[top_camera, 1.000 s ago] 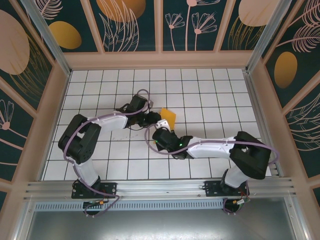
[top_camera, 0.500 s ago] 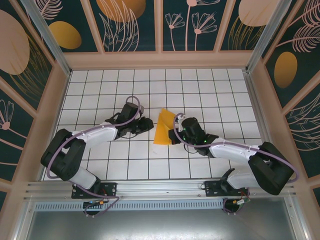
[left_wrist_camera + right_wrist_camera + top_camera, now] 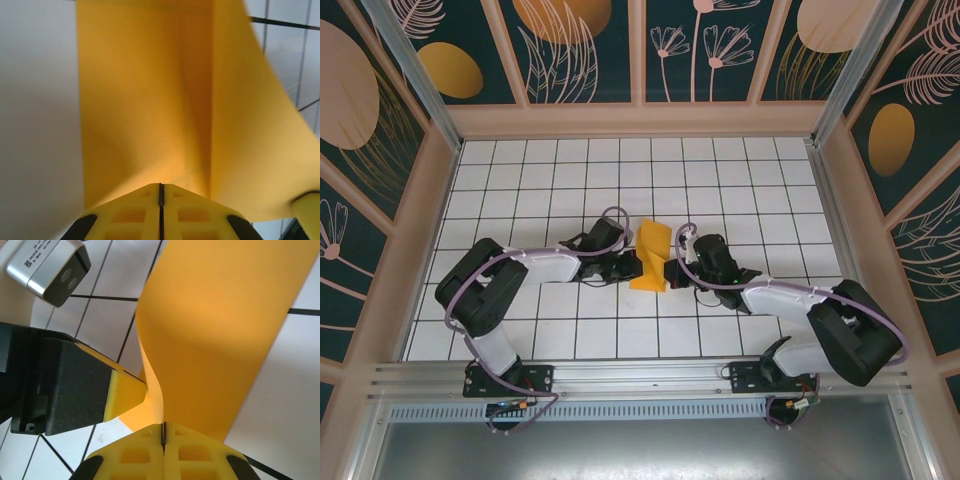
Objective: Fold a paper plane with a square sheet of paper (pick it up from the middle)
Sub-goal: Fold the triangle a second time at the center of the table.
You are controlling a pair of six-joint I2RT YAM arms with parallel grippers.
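Orange-yellow square sheet of paper [image 3: 651,252], partly folded, stands raised off the white tiled floor [image 3: 740,190] at centre of the top view, between both arms. Left gripper [image 3: 161,186]: jaws closed tight, tips resting on the sheet. Right gripper [image 3: 163,426]: jaws closed, pinching its opposite edge. Silver camera module [image 3: 47,269], upper left of the right wrist view, carries a label; print too small to read.

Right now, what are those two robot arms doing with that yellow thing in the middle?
They are folding paper together. The right gripper is pinched shut on the orange-yellow paper and the left gripper's closed tips press on it, one from each side, over the middle of the white tiled table. The paper is already creased and stands up, bent between them rather than lying flat. The folding looks only partly done.
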